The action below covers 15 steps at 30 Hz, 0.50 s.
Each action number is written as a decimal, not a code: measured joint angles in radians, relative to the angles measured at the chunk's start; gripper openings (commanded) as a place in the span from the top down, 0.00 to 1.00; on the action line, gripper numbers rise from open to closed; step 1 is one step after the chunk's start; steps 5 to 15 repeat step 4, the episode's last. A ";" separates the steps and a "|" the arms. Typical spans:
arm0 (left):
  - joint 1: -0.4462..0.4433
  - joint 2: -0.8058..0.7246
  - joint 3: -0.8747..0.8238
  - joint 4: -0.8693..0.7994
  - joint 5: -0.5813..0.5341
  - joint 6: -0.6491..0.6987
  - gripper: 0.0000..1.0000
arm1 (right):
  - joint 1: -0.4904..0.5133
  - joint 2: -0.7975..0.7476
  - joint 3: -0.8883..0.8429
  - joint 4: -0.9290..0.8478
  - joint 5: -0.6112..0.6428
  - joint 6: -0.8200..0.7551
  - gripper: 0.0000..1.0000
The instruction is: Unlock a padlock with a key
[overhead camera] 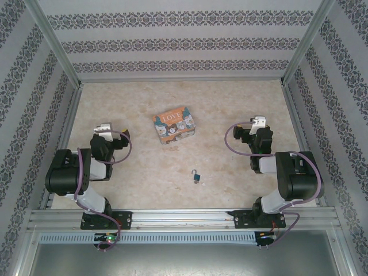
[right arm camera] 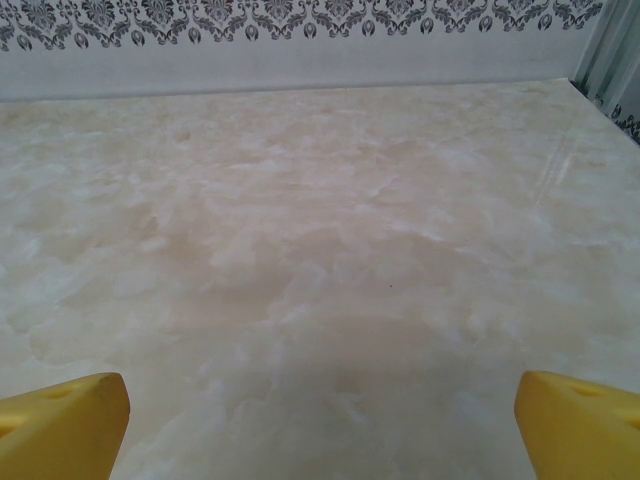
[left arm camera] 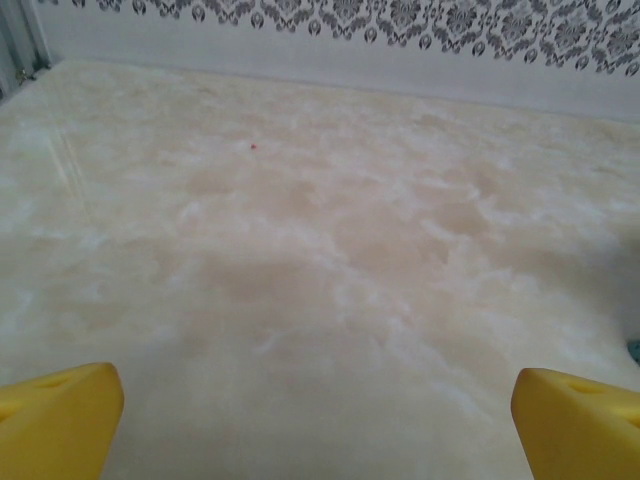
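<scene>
On the table [overhead camera: 241,103] between both arms lies the padlock [overhead camera: 197,176]; jaws of left gripper [left arm camera: 318,430] and right gripper [right arm camera: 320,430] stand wide apart, empty.

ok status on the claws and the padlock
Left claw open, empty. Right claw open, empty. Padlock on table between them, untouched. Box beyond it, not in the way.

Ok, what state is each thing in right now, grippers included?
left gripper: open, holding nothing.
right gripper: open, holding nothing.
padlock: lying on the table between the arms, untouched; too small to tell whether it is locked.
LOVE box: lying picture side up, looks closed, apart from the padlock.
</scene>
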 measured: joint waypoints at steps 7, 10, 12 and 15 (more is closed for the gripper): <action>0.000 -0.002 0.002 -0.004 -0.012 0.000 0.01 | 0.000 0.000 0.000 -0.003 0.000 0.000 0.02; 0.000 -0.002 0.002 -0.004 -0.012 0.000 0.01 | 0.000 0.000 0.000 -0.003 0.000 0.000 0.02; 0.000 -0.002 0.002 -0.004 -0.012 0.000 0.01 | 0.000 0.000 0.000 -0.003 0.000 0.000 0.02; 0.000 -0.002 0.002 -0.004 -0.012 0.000 0.01 | 0.000 0.000 0.000 -0.003 0.000 0.000 0.02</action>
